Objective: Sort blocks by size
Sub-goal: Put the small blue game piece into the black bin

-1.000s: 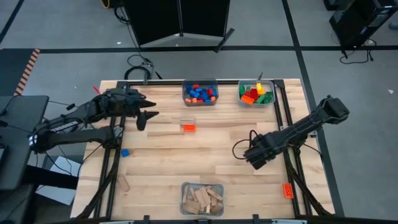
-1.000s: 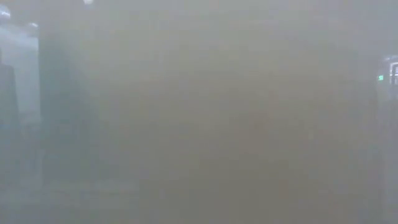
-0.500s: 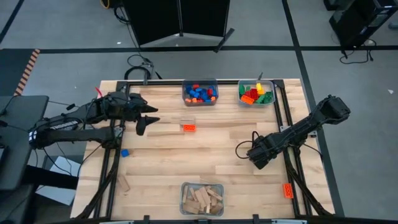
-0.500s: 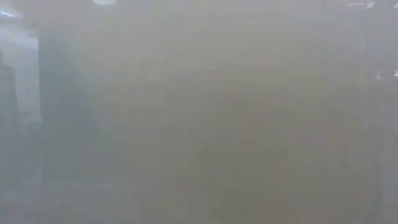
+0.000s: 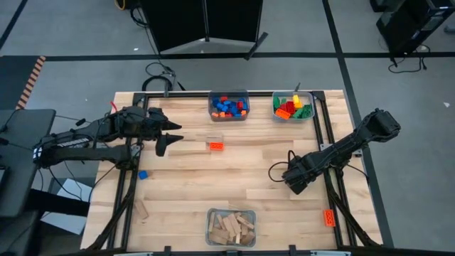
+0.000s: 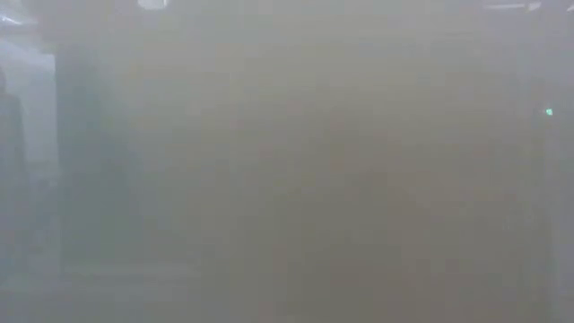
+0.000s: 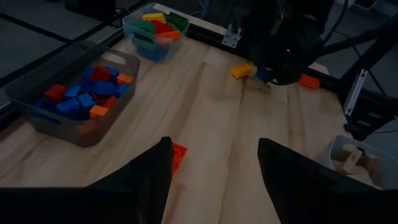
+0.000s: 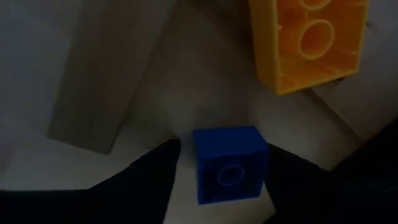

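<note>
A pale wooden table (image 5: 234,181) with plank seams sits on a grey floor, with dark equipment at the top of the frame. Clear plastic bins hold the sorted blocks: small blue and orange bricks (image 5: 228,106) at upper centre, larger mixed bricks (image 5: 293,107) at upper right, and plain tan wooden blocks (image 5: 231,227) at the bottom centre. Loose pieces include a red brick (image 5: 217,146) near the middle and a blue one (image 5: 143,174) at the left.

The left gripper (image 5: 167,135) hangs with fingers spread, empty. The right gripper (image 8: 217,180) straddles a small blue studded brick (image 8: 229,163), its fingers apart either side, beside an overturned yellow brick (image 8: 308,38).
</note>
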Robot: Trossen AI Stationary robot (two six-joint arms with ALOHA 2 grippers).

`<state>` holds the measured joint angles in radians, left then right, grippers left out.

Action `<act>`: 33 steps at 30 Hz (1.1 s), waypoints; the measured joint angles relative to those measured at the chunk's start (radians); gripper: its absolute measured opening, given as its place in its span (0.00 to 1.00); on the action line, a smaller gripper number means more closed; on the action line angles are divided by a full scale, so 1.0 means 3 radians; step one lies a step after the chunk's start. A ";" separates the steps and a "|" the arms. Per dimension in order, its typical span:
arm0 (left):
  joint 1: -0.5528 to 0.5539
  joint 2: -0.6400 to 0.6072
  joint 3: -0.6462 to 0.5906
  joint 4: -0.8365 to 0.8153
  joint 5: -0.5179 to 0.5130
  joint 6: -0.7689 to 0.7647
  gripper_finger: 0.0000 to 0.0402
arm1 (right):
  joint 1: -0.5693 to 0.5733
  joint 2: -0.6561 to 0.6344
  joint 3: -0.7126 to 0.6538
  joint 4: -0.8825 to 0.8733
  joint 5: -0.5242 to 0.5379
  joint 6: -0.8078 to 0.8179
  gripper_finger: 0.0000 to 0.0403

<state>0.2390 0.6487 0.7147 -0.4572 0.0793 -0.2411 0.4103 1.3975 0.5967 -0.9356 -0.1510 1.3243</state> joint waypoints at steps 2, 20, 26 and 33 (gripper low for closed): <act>0.0000 0.0000 0.0000 -0.0004 -0.0024 -0.0001 0.60 | -0.0003 0.0001 -0.0001 0.0024 -0.0044 0.0005 0.54; 0.0004 -0.0006 0.0000 0.0021 0.0308 0.0269 0.60 | -0.0291 0.0013 0.1303 -0.1300 0.0441 -0.0129 0.37; 0.0004 -0.0006 0.0000 0.0046 0.0428 0.0443 0.60 | -0.1030 0.0093 0.2144 -0.1316 0.0855 -0.0707 0.37; 0.0013 -0.0006 0.0001 0.0066 0.0306 0.0542 0.60 | -0.1960 0.0799 0.3245 -0.1059 0.1184 -0.1863 0.37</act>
<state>0.2428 0.6468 0.7151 -0.4373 0.1710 -0.0784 -0.1778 1.6372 1.5702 -1.2533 0.2044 0.7653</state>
